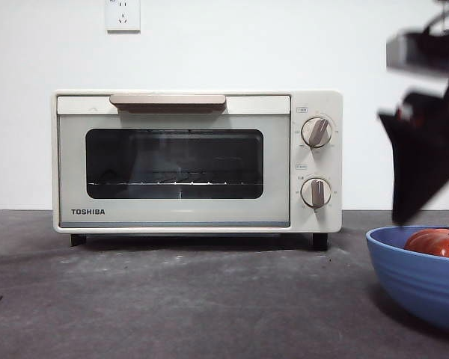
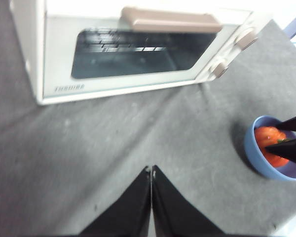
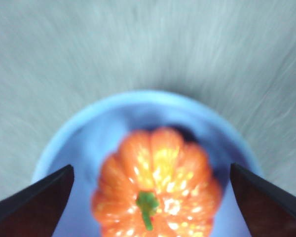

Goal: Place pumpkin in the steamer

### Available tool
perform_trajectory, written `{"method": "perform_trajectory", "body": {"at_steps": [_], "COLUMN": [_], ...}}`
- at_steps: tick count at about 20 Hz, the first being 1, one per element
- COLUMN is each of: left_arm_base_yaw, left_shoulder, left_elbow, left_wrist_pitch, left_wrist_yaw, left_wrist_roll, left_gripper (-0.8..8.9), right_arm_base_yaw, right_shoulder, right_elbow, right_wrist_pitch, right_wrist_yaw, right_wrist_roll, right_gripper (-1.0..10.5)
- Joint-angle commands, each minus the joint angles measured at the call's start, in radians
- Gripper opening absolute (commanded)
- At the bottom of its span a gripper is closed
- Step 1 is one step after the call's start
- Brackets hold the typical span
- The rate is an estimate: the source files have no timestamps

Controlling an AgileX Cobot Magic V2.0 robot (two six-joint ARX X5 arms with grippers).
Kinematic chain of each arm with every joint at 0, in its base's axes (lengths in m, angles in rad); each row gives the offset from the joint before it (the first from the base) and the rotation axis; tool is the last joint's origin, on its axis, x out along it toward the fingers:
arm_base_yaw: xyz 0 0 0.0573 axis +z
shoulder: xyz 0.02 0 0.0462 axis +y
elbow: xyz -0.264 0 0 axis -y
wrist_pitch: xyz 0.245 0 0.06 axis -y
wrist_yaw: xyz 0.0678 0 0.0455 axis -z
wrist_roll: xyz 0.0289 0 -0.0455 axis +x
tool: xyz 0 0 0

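A dark grey table is set against a white wall bearing a socket. The steamer is seen with its door shut. Beside it, the pumpkin is held in a blue bowl. The right gripper is positioned above the pumpkin, jaws spread wide on either side. The left gripper is kept over bare table, jaws pressed together.
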Motion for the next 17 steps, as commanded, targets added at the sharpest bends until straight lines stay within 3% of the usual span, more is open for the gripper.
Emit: {"method": "perform_trajectory", "body": {"at_steps": [1, 3, 4, 7, 11, 12, 17], "left_arm_base_yaw": [-0.066, -0.099, -0.172, -0.227, -0.254, -0.294, -0.322], "left_shoulder": [0.092, 0.154, 0.322, 0.504, 0.625, 0.759, 0.814], "left_elbow": [0.034, 0.059, 0.143, 0.247, 0.316, 0.363, 0.363], "left_wrist_pitch": [0.177, 0.249, 0.392, 0.474, 0.5, 0.541, 0.542], "left_wrist_yaw": [0.008, -0.004, -0.069, -0.121, -0.144, -0.16, -0.184], "left_wrist_roll": [-0.078, -0.105, -0.111, -0.102, -0.072, -0.047, -0.019], "left_gripper": [0.15, 0.14, 0.14, 0.14, 0.14, 0.14, 0.14], "right_arm_base_yaw": [0.007, 0.007, 0.007, 0.007, 0.007, 0.007, 0.007], "right_shoulder": [-0.098, -0.128, -0.178, -0.211, -0.225, -0.228, -0.228], "right_elbow": [0.15, 0.194, 0.246, 0.258, 0.257, 0.257, 0.258], "right_wrist_pitch": [-0.1, -0.126, -0.166, -0.182, -0.194, -0.196, -0.196], "right_wrist_yaw": [0.031, 0.031, 0.028, 0.027, 0.028, 0.028, 0.028], "right_wrist_roll": [-0.01, -0.014, -0.014, -0.014, -0.014, -0.014, -0.014], "right_gripper": [5.1, 5.1, 5.0, 5.0, 5.0, 5.0, 5.0]}}
